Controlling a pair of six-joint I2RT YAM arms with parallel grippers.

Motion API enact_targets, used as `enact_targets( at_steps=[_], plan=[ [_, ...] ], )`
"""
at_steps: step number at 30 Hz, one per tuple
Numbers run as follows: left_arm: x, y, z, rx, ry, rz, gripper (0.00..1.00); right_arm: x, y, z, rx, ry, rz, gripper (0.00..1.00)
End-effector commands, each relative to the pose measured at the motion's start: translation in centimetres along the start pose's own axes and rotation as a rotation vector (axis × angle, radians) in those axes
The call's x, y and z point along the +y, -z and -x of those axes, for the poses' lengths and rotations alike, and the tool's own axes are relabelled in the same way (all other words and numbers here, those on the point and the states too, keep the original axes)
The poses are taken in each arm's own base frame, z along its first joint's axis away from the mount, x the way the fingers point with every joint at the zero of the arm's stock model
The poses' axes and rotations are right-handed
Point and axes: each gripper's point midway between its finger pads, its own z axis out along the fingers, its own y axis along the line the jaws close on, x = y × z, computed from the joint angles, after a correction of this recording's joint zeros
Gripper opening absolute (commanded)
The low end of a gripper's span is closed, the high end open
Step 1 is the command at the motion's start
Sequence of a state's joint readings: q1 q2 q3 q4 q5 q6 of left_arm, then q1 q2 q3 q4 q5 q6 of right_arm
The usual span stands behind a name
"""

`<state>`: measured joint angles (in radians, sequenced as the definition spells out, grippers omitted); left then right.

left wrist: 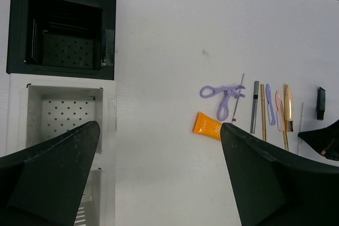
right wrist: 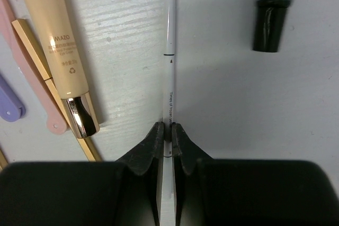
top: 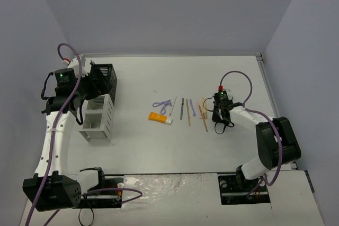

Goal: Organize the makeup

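The makeup lies in a row on the table: an orange tube [top: 159, 116] [left wrist: 207, 125], a purple looped tool [top: 163, 105] [left wrist: 220, 95], a grey pencil [left wrist: 255, 107], a tan tube with a gold cap [right wrist: 58, 41] and a black stick [right wrist: 270, 9]. My right gripper [right wrist: 168, 128] [top: 217, 117] is down at the right end of the row, shut on a thin white pencil [right wrist: 169, 51] that lies on the table. My left gripper [left wrist: 159, 183] [top: 98, 86] is open and empty, high over the rack at the left.
The compartment rack stands at the left: a black part [top: 108, 75] [left wrist: 61, 30] at the back and a white part [top: 98, 120] [left wrist: 63, 109] in front. A pink tool [right wrist: 32, 72] and a gold pencil [right wrist: 37, 51] lie beside the tan tube.
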<state>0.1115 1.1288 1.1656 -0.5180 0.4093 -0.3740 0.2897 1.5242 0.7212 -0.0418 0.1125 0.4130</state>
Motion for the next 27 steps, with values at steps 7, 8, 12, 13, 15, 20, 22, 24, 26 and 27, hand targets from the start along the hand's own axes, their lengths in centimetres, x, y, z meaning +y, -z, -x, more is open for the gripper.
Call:
enact_targets(
  at_steps=[7, 8, 12, 13, 15, 20, 22, 24, 26, 27],
  plan=[
    [-6.0, 1.2, 0.9, -0.046, -0.025, -0.180, 0.97, 4.2, 5.4, 5.3, -0.189, 0.079, 0.157, 0.00],
    [-7.1, 1.3, 0.6, -0.036, -0.032, -0.208, 0.97, 5.0, 6.4, 5.7, -0.219, 0.097, 0.185, 0.00],
    [-11.3, 1.5, -0.3, -0.010, -0.033, -0.325, 0.97, 9.1, 11.3, 7.4, -0.350, 0.184, 0.318, 0.00],
    [-13.0, 1.6, -0.5, -0.006, -0.037, -0.372, 0.97, 10.7, 13.1, 7.7, -0.397, 0.218, 0.381, 0.00],
    [-15.5, 1.8, -1.0, 0.006, -0.044, -0.434, 0.97, 13.3, 16.2, 8.3, -0.478, 0.259, 0.506, 0.00],
    [-20.9, 2.0, -2.0, 0.018, -0.071, -0.548, 0.97, 17.6, 22.9, 8.2, -0.642, 0.347, 0.786, 0.00],
    [-22.5, 2.1, -2.2, 0.015, -0.074, -0.586, 0.97, 18.8, 24.4, 7.9, -0.677, 0.377, 0.861, 0.00],
    [-23.7, 2.2, -2.0, 0.003, -0.063, -0.613, 0.97, 19.7, 25.1, 7.5, -0.693, 0.398, 0.912, 0.00],
    [-24.7, 2.4, -1.8, -0.010, -0.047, -0.641, 0.97, 20.3, 25.4, 7.2, -0.699, 0.411, 0.944, 0.00],
    [-25.3, 2.6, -1.7, -0.018, -0.045, -0.657, 0.97, 20.5, 25.5, 7.1, -0.704, 0.413, 0.957, 0.00]
  ],
)
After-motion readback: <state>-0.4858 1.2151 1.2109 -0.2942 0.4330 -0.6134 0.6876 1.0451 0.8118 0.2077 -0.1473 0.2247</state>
